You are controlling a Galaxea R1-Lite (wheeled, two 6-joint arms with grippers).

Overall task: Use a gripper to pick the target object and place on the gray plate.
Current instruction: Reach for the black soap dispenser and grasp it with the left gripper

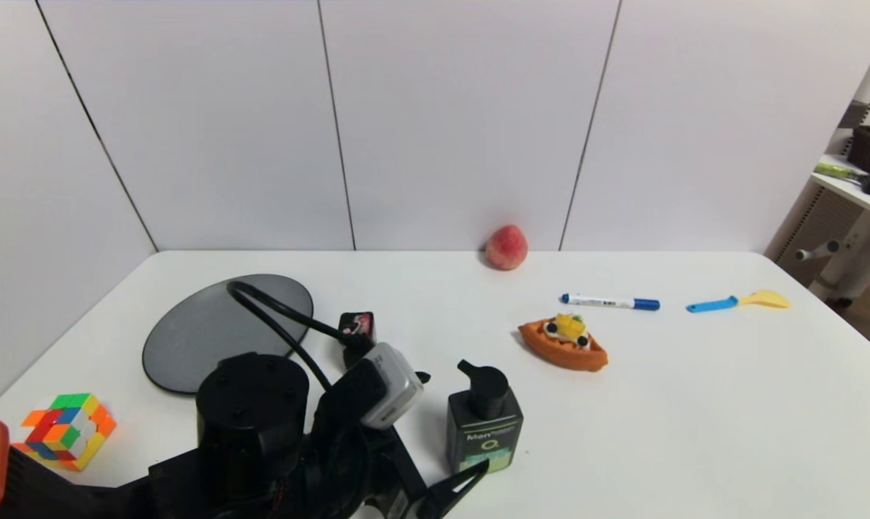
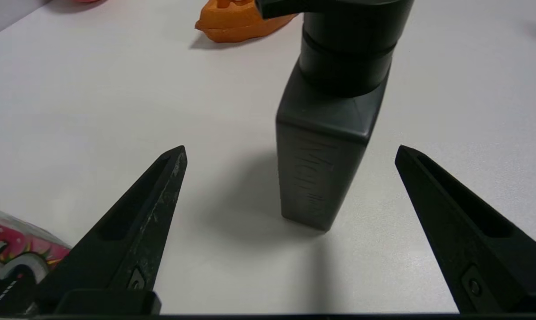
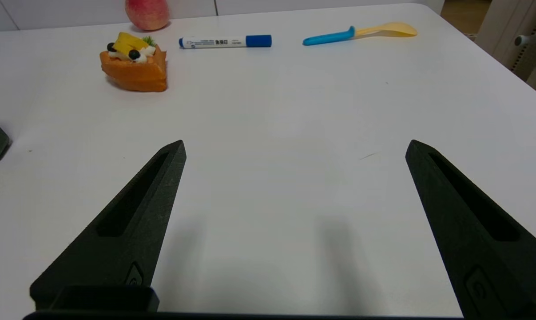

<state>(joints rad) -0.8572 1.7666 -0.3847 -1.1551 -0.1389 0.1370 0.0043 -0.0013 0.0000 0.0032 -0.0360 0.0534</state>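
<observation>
The gray plate [image 1: 204,333], the only dish on the white table [image 1: 694,404], lies flat toward the far left corner with nothing on it, though a black cable loop of the left arm crosses over its near right part. One black pump bottle [image 1: 484,429] stands upright near the front edge, about midway across the table, apart from the plate. The left gripper [image 2: 290,153] sits low at the front edge with its two pointed fingers [image 2: 156,195] spread wide; the bottle stands just ahead of the gap between them, touching neither. One small black-and-pink gum box [image 1: 356,326] lies just beside the plate's right rim, seemingly not touching it. One cube puzzle [image 1: 67,429] rests by the front left corner. One peach [image 1: 507,246] sits at the back edge, one orange toy pastry [image 1: 563,342] near the middle, and one blue marker [image 1: 610,302] and one blue-and-yellow spoon [image 1: 739,300] toward the far right corner. The right gripper [image 3: 294,149] hovers over the bare front right stretch, its fingers wide apart and holding nothing.
</observation>
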